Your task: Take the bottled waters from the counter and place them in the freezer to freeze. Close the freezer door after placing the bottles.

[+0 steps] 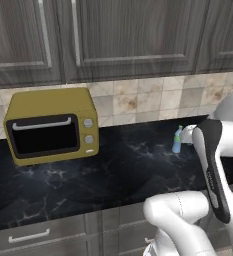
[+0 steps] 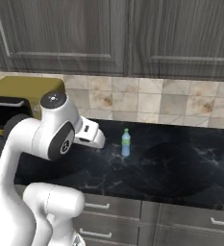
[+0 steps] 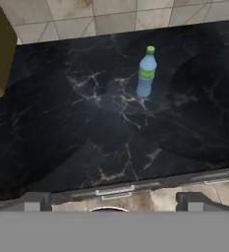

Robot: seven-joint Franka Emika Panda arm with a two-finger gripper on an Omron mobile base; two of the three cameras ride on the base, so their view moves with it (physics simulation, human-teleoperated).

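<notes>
On counter (image 3: 62, 128), bottle (image 3: 146, 72) upright, well beyond spread fingers (image 3: 32, 203).

Kitchen: counter (image 1: 113, 170), microwave (image 1: 50, 127), cabinets (image 1: 128, 35).

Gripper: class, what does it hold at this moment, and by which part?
Nothing. The gripper is open, well short of the bottle standing upright on the counter.

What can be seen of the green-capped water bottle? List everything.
The bottle is small, of clear, bluish plastic, with a green cap and a band around its upper body that looks green in the hand view. It stands upright on the black marble-look counter, toward the tiled wall, well to the right of the yellow microwave. Nothing but the counter touches it; the gripper's fingertips stand wide apart, short of it.
</notes>
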